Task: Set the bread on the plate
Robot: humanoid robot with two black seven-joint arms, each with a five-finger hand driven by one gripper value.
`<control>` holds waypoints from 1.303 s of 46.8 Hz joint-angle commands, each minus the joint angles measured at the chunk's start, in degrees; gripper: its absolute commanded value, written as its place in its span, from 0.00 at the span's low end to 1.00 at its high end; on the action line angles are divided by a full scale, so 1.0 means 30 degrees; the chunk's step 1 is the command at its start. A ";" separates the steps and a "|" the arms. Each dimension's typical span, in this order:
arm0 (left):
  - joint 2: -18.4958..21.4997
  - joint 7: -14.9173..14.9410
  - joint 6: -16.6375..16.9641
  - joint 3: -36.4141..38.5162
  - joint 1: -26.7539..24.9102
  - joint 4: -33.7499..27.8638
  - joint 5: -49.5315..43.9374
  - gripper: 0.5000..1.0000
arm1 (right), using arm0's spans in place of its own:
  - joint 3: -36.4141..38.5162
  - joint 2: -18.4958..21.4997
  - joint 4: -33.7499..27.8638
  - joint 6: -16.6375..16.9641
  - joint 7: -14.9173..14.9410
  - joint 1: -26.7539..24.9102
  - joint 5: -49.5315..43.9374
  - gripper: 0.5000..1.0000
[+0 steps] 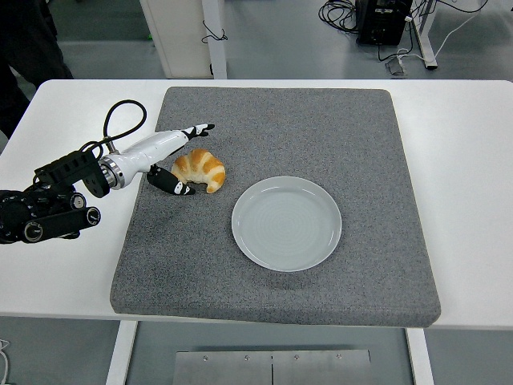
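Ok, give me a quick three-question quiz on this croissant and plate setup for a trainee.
1. True or false: the croissant already lies on the plate.
2. Which hand is at the croissant? A) left hand B) right
3. Fill in: both croissant and plate rest on a grey ___.

Key: 1 false, it lies on the mat left of the empty plate. 2 A, fingers open around it, not closed. 3 mat.

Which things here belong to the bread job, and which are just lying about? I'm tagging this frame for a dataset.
Part of the job:
croissant, on the grey mat left of the plate
plate, empty
left hand, fingers open either side of the croissant

Just there:
grey mat
white table
cables on the floor beyond
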 commanded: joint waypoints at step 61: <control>0.0259 -0.0072 -0.1696 -0.1319 -0.1626 0.0548 -0.0616 0.33 | -0.0001 0.0000 0.0000 0.0000 0.0000 -0.0001 -0.0011 1.00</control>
